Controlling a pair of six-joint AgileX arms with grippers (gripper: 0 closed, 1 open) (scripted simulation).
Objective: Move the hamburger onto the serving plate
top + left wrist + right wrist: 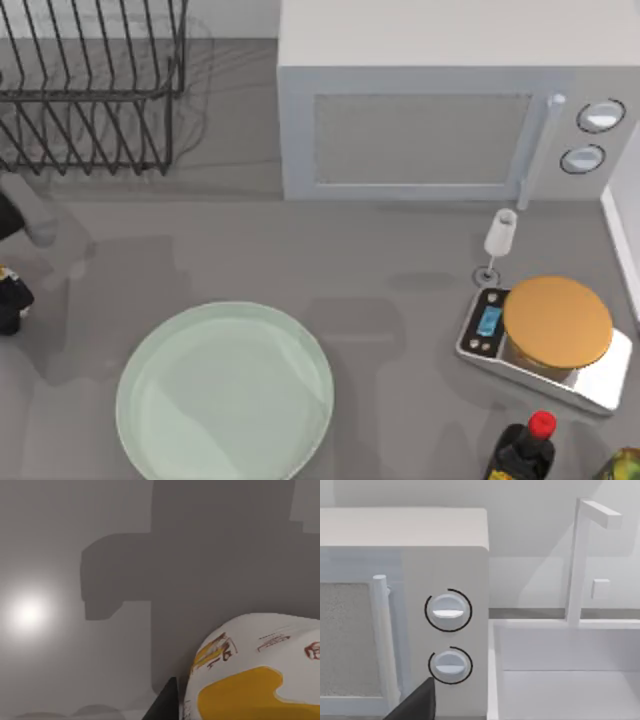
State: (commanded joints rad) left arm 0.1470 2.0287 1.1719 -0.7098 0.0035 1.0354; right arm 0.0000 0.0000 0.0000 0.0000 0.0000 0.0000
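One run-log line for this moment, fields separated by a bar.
left gripper: table's left edge, carrying hamburger | serving plate: bare | right arm: parked facing microwave

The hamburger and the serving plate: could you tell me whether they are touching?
Apart. The top view shows grey table between the serving plate and the left claw at the left edge, which holds the hamburger.

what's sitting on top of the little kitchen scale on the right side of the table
A smooth flat orange-tan disc lies on the silver kitchen scale, covering part of its weighing platform. The scale's blue display stays uncovered beside the disc; whatever lies under the disc is hidden.
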